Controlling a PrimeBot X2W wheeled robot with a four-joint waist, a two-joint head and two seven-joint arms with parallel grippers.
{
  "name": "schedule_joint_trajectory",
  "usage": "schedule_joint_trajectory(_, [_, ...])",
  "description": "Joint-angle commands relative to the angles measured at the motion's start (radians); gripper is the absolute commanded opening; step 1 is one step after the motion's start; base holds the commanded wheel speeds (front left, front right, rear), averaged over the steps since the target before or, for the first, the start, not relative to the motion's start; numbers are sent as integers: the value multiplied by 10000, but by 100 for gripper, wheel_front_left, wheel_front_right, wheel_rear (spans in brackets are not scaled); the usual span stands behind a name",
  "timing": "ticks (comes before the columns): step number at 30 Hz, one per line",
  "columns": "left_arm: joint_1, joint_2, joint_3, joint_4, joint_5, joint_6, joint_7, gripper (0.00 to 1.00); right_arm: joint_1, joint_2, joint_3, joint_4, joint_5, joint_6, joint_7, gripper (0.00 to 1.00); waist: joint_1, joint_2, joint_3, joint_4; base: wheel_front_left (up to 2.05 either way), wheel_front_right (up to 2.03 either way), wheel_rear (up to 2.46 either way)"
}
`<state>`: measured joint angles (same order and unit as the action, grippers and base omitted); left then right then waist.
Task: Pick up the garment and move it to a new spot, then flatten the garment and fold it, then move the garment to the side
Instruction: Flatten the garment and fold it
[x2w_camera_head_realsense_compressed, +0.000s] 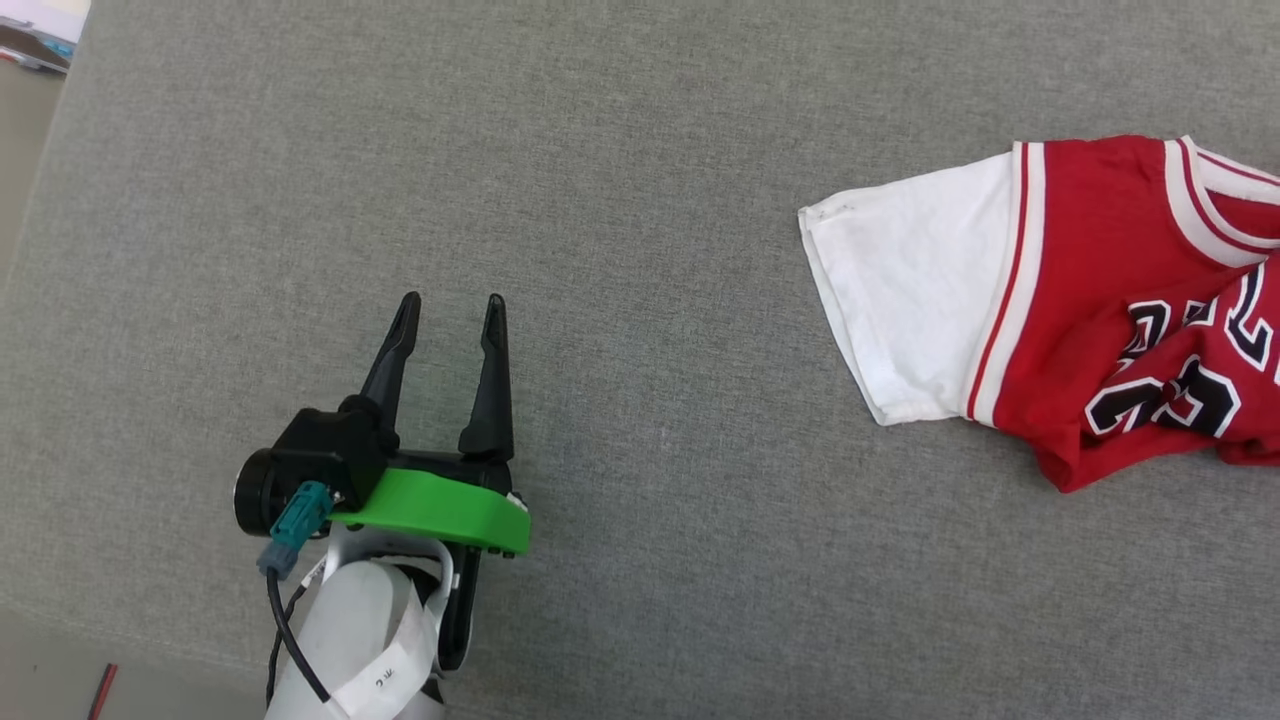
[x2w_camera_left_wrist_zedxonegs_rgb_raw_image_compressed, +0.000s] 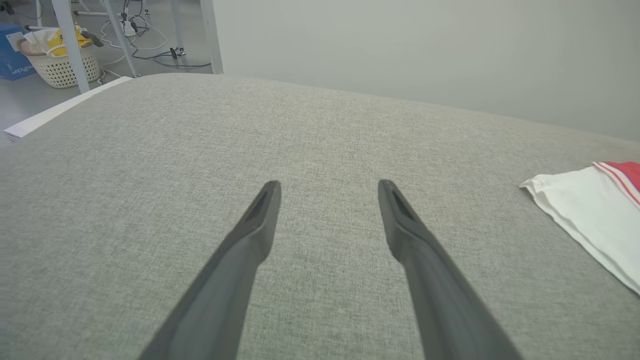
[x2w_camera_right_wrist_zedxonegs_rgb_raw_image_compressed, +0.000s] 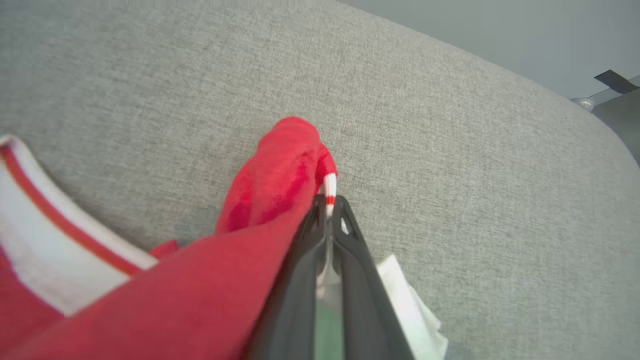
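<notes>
The garment is a red jersey with white sleeves, striped trim and black white-outlined lettering; it lies rumpled at the right of the grey surface, one white sleeve spread toward the middle. My left gripper stands open at the lower left, well apart from it, nothing between its fingers. In the left wrist view the gripper points over bare fabric, the garment's white sleeve at the right edge. In the right wrist view my right gripper is shut on a bunched red fold and striped trim of the garment.
The grey upholstered surface spreads wide to the left and behind the garment. Its left edge drops to a floor with a white basket, table legs and cables. A pale wall stands beyond the far edge.
</notes>
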<state>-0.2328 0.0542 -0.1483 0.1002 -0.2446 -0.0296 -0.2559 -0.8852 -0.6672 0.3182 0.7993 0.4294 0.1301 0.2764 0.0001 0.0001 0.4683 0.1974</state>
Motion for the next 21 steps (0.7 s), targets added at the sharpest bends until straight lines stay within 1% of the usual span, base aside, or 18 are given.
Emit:
schedule_joint_trajectory(1, [-151,-40,94,29,72,46,-59,100,-8,190,39,194,133,6,-358,100,-1,-1,-253,-80,0,0,0])
schedule_joint_trajectory(7, [165,-40,518,51,268,-61,-59,100,318,372,-400,328,-76,6,-2712,100,-1,-1,-1030,-420,0,0,0])
schedule_joint_trajectory(12, [241,-40,1053,24,654,-328,-59,100,921,772,-1070,-103,-539,6,-4530,100,-1,-1,-1574,-777,0,0,0])
schedule_joint_trajectory(14, [183,-23,1269,8,814,-458,-59,100,1262,1010,-1357,-465,-773,6,-4943,100,-1,-1,-1759,-898,0,0,0])
schedule_joint_trajectory(17, [-33,87,1453,5,937,-675,-59,100,1924,1444,-1784,-1251,-1031,6,-5208,100,-1,-1,-1941,-1035,0,0,0])
schedule_joint_trajectory(21, [-624,444,1375,119,918,-909,-59,100,2976,2070,-2524,-2653,-1463,6,-5336,100,-1,-1,-2092,-1199,0,0,0])
